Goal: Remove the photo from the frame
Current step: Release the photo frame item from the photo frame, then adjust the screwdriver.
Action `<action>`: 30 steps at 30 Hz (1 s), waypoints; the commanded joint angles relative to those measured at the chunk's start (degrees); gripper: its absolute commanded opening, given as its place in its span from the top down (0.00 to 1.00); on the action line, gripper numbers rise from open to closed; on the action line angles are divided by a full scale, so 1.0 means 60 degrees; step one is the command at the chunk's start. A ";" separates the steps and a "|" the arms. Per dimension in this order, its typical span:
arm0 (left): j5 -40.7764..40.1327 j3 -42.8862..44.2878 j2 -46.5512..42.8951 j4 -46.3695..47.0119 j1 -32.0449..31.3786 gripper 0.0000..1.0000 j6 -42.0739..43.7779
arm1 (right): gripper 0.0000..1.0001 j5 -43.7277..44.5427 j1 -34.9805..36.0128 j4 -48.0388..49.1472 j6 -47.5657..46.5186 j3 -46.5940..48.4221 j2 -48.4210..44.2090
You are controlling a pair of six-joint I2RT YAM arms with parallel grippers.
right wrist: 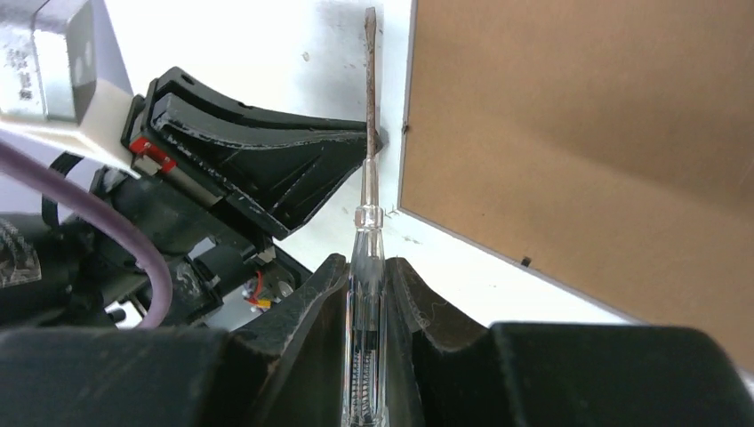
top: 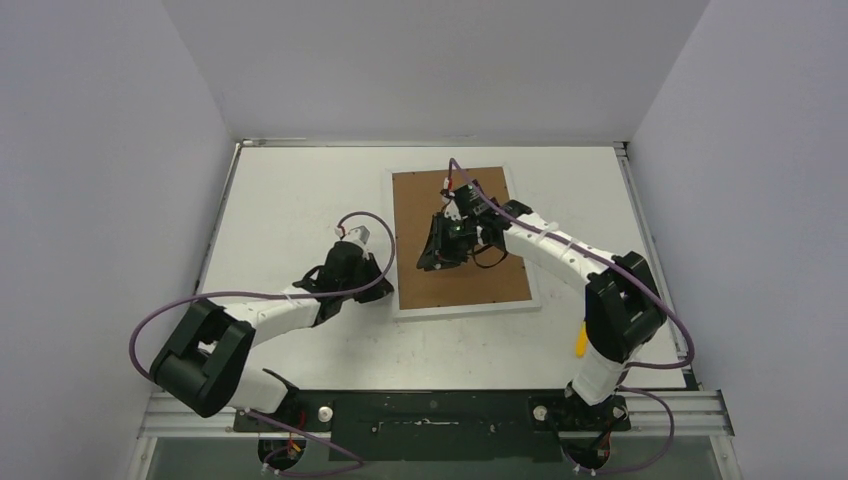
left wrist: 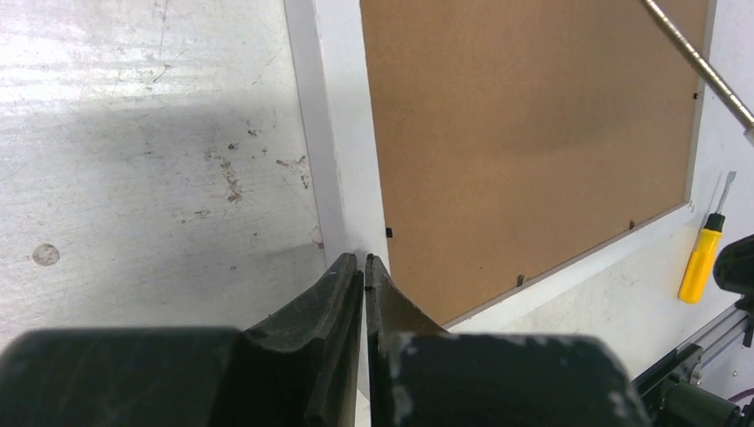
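The frame (top: 400, 250) lies face down on the table, its brown backing board (top: 465, 225) up. The photo is hidden under the board. My left gripper (top: 385, 285) is shut and empty, its fingertips (left wrist: 365, 260) on the frame's white left border (left wrist: 333, 133) beside the board (left wrist: 533, 133). My right gripper (top: 438, 255) hovers over the board, shut on a clear-handled screwdriver (right wrist: 366, 267). Its shaft (right wrist: 371, 89) runs along the board's edge (right wrist: 578, 133), past the left gripper's fingers (right wrist: 267, 160).
A yellow-handled screwdriver (top: 581, 338) lies on the table right of the frame, near the right arm's base; it also shows in the left wrist view (left wrist: 702, 258). Small black tabs (left wrist: 389, 233) hold the board's edge. Walls enclose the table on three sides.
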 commanded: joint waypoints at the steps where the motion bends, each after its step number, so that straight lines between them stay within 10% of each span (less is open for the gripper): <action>1: -0.0009 0.0812 -0.0283 -0.0617 0.0036 0.92 0.0384 | 0.95 -0.1445 -0.0604 0.1053 -0.2010 -0.0534 -0.0495; 13: 0.1288 0.0984 -0.1802 0.0361 0.0285 0.40 0.0274 | 0.92 -0.3756 -0.1766 0.3198 -0.3611 -0.2514 -0.0980; 19: 0.1330 0.1120 -0.2229 0.0518 0.0252 0.33 0.2064 | 0.94 -0.3752 -0.1765 0.2591 -0.3581 -0.2069 -0.0815; 23: 0.1198 0.0375 -0.2618 0.2186 0.0247 0.02 0.3373 | 0.95 -0.3937 -0.1750 0.2478 -0.3334 -0.1975 -0.0903; 30: 0.1542 -0.0788 -0.2634 0.5179 0.0223 0.03 0.5791 | 0.95 -0.3967 -0.1720 0.1836 -0.3290 -0.1666 -0.1161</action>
